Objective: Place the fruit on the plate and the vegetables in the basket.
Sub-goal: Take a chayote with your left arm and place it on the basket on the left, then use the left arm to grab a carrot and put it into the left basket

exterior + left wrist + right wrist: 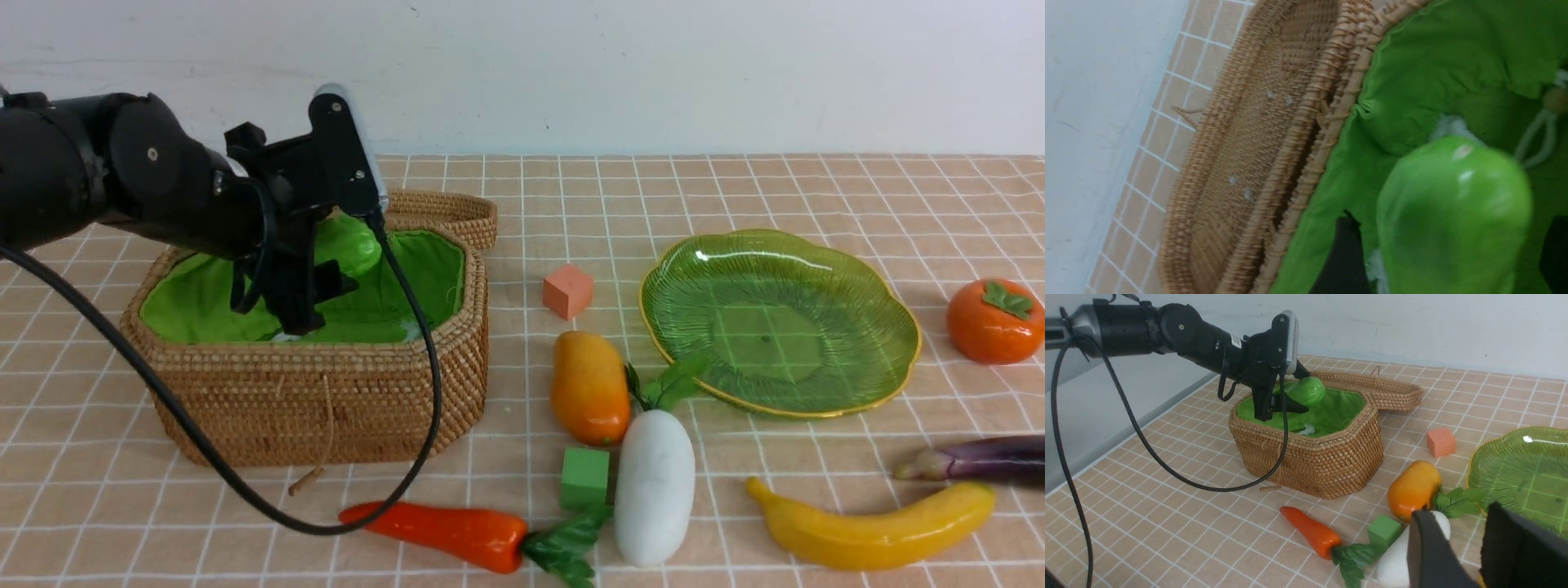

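Observation:
My left gripper (294, 327) hangs over the wicker basket (326, 392), and its jaws stand open. The green gourd (1453, 212) sits between the fingers with a gap on each side, just above the green lining. The green plate (775, 318) at the right is bare. Mango (589, 385), white radish (653, 486) and carrot (441, 531) lie in front. Banana (873, 531), eggplant (980, 459) and persimmon (994, 320) lie at the right. My right gripper (1459, 516) hovers high above the table, jaws apart, holding nothing.
The basket's woven lid (445, 214) lies open behind it. A salmon-pink cube (567, 290) sits between basket and plate. A green cube (585, 476) rests against the radish. The left arm's black cable (245, 498) droops in front of the basket.

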Tool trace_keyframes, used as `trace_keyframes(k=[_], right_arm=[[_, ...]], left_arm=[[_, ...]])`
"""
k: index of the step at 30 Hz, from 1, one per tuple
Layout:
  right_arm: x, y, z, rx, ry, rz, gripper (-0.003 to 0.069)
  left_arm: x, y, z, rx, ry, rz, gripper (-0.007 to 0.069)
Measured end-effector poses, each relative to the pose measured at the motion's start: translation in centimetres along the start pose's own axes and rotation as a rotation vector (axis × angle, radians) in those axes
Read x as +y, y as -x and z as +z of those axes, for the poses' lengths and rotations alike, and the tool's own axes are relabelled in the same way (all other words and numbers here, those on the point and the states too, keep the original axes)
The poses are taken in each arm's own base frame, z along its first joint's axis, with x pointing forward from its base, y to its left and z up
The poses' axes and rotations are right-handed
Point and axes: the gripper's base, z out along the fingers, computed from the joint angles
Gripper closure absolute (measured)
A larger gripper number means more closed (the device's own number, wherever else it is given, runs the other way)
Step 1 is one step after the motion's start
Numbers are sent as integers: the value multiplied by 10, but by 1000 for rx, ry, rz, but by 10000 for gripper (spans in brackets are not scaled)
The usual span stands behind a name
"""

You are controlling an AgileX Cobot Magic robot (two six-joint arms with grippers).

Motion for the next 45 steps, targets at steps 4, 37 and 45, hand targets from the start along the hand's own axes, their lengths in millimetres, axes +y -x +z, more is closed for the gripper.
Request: trace_keyframes(k=[4,37,45], right_arm=[[0,0,0,0,2,3,445],[9,-4,-39,300,5,-16,432],[9,-4,-39,300,8,-14,430]], left_arm=[[-4,1,-16,21,-65,-137,12],[-203,93,44,282,-484,439,104],[-208,88,52,337,-486,387,263]])
